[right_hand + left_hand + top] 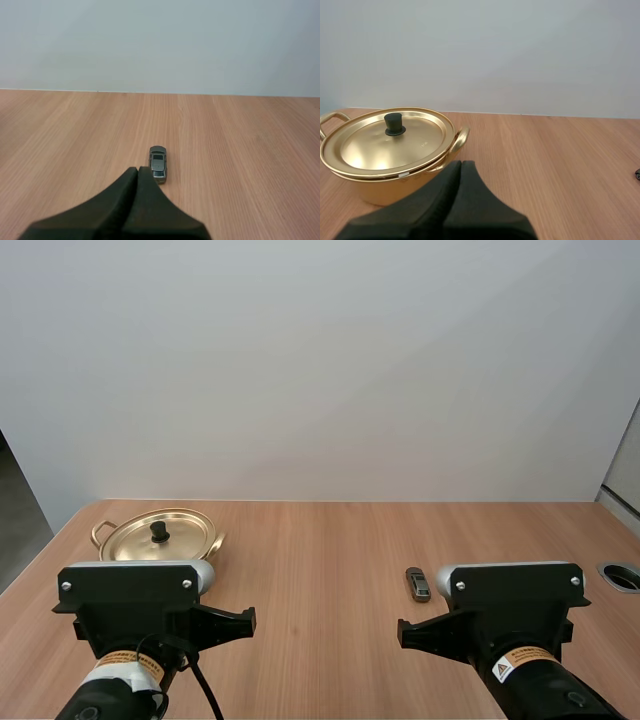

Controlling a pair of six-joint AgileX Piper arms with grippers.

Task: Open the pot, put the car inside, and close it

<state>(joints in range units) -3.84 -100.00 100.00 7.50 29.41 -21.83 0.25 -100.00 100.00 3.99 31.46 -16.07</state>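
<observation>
Under both arms, noted a flat table of pale brown wood-grain board (330,560), matt and smooth. On its left rear, just ahead of the left arm, found a round, shallow pot of polished gold-coloured metal (380,192) with two looped side handles (460,140). Judged it thin-walled, stiff, fairly light and slick, likely to slide if nudged. Saw it closed by a gently domed lid of the same bright metal (395,147), seated squarely on the rim. Judged the lid light, rigid and too slippery at the edge. Best taken by the small black knob (394,123) at its centre, waisted and matt, a fair match for two fingers. Found the left gripper (460,165) raised, just short of the pot, with black fingers pressed together into one dark wedge, holding nothing. Found the right gripper (137,171) likewise pressed together and empty, just behind a small grey die-cast toy car (158,164). Located the car on bare wood at the table's right, well apart from the pot, lengthwise to the arm. Judged it hard, light and apt to roll along its length. Best pinched across its flat sides.
</observation>
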